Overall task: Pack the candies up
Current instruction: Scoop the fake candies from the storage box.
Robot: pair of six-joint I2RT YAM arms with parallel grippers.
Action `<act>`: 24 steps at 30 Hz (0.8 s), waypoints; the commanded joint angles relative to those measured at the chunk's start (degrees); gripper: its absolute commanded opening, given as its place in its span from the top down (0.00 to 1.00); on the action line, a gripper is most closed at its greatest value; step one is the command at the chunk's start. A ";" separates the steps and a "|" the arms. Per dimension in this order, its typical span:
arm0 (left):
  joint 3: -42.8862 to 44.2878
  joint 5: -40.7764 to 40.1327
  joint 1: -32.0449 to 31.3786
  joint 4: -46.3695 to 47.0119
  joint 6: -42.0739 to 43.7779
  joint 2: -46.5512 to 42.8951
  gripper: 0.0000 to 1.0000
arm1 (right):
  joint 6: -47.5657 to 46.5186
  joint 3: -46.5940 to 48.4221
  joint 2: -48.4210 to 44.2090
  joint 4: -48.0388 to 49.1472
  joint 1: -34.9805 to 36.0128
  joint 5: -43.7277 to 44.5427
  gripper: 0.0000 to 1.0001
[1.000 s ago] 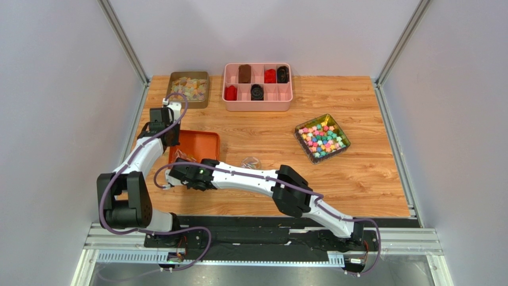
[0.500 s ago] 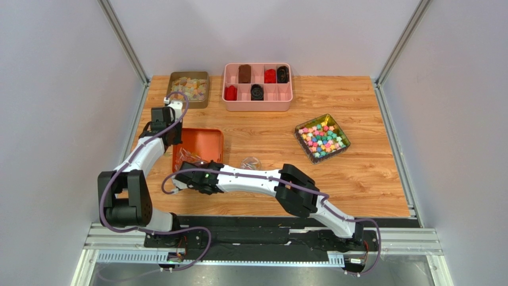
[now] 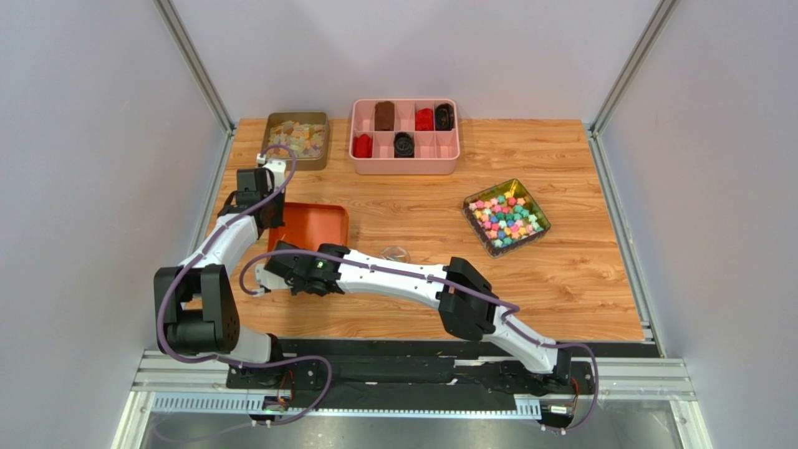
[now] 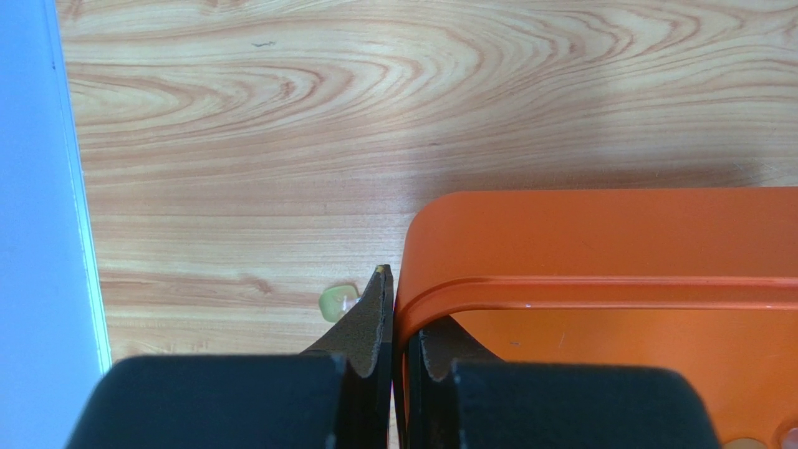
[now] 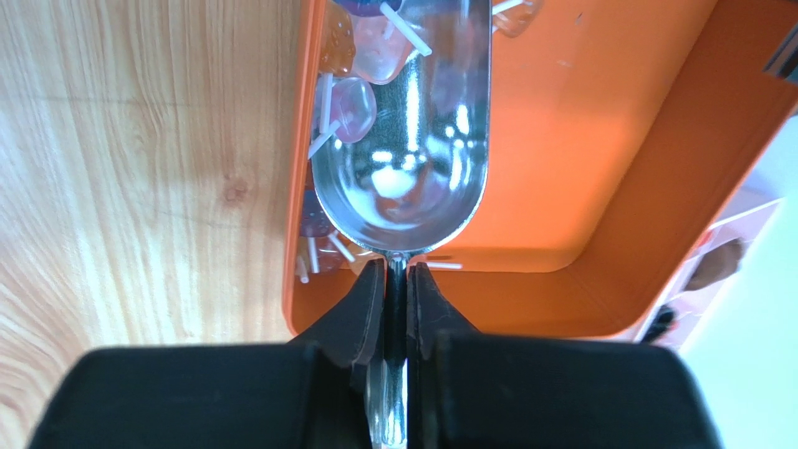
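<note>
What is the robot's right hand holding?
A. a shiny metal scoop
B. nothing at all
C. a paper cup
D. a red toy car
A: the right gripper is shut on the handle of the metal scoop, whose bowl reaches over the orange tray among the candies.

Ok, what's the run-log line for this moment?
left gripper: shut on tray rim | right gripper: shut on scoop handle | scoop: bowl in tray, among candies

Pink divided box point(image 3: 405, 166) at the back, pastel-sweets tin point(image 3: 295, 164) left of it, bright-candy tin point(image 3: 479, 227) right
</note>
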 commanded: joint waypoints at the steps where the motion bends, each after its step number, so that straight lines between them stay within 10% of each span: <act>1: 2.13 2.86 -0.35 3.29 -3.21 -1.05 1.00 | 7.92 2.38 1.99 4.35 0.62 -2.00 1.00; 24: 2.30 4.17 -0.17 2.86 -3.12 -0.61 1.00 | 21.74 -3.95 -1.00 11.65 -1.83 -1.27 1.00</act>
